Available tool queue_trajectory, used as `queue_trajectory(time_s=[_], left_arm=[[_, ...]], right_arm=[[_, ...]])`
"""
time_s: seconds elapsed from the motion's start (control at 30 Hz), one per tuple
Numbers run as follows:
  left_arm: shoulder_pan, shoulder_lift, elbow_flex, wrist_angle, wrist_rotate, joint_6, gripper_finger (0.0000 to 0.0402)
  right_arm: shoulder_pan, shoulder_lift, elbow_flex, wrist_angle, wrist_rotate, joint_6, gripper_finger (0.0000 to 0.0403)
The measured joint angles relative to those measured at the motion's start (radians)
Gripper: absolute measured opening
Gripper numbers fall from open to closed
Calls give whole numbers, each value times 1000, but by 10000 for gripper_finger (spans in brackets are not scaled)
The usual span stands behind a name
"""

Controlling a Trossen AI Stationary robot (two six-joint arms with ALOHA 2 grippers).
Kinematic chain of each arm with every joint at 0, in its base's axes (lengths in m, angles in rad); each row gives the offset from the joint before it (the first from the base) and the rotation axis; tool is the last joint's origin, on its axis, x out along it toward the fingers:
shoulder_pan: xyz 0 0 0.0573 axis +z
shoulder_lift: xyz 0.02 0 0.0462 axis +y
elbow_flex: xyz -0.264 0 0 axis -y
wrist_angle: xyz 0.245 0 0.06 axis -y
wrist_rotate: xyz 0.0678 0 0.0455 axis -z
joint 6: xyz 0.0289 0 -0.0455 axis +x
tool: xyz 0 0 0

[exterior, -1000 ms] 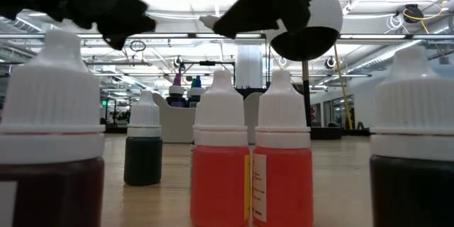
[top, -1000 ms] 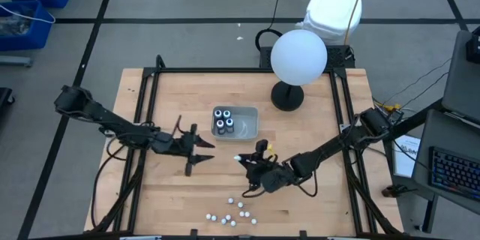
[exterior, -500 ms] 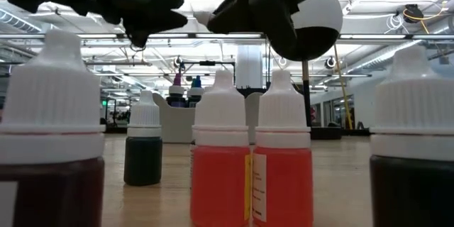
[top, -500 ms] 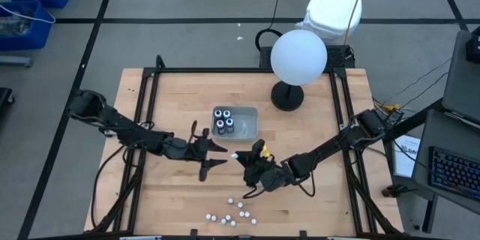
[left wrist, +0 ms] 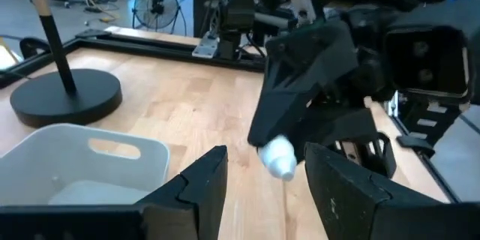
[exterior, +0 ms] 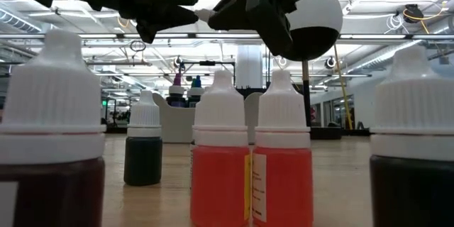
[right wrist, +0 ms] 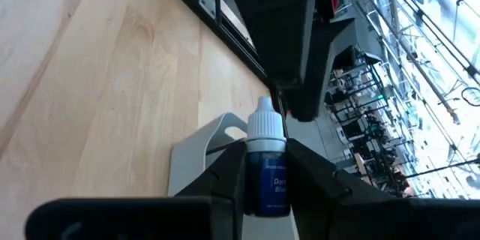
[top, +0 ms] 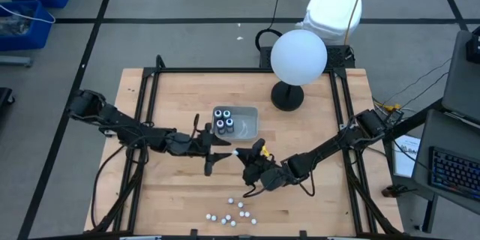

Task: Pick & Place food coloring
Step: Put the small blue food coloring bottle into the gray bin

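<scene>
My right gripper (top: pixel 246 157) is shut on a small dark-blue food coloring bottle (right wrist: pixel 266 176) with a white cap (left wrist: pixel 276 156), held above the table's middle. My left gripper (top: pixel 223 150) hangs open, facing it from the left. The cap stands just ahead of the gap between the left fingers (left wrist: pixel 202 187) and touches neither. Several dark bottles (top: pixel 223 121) stand in the grey tray (top: pixel 247 127). Several white-capped bottles (top: pixel 232 211) stand on the table near its front edge and fill the low view (exterior: pixel 220 156). My right gripper pinches the bottle's dark-blue body (right wrist: pixel 255 184) between its two fingers (right wrist: pixel 307 176), one on each side. The fingers run almost level toward the table's left, along the bottle. The white cap sticks out past the fingertips toward my left gripper. The bottle is lifted clear of the table.
A large white globe lamp (top: pixel 298 56) on a black stand (top: pixel 287 96) rises at the far right of the table, behind the tray. A black frame (top: pixel 150 82) runs around the tabletop. Bare wood lies to the left and right of the front bottles.
My left gripper has moved toward the table's right, close up to the bottle's cap, staying open. My right gripper has kept its place and rolled about its own axis, with the bottle still between its fingers.
</scene>
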Motion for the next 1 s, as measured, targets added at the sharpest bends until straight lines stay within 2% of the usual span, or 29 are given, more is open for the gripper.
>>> queue_trajectory(time_s=[0.3,1.0], left_arm=[[8,0,0,-1,9,-18,184],[57,0,0,6,38,-25,184]], right_arm=[[-23,-1,0,111,-35,-158,67],[-64,-1,0,130,-114,-175,68]])
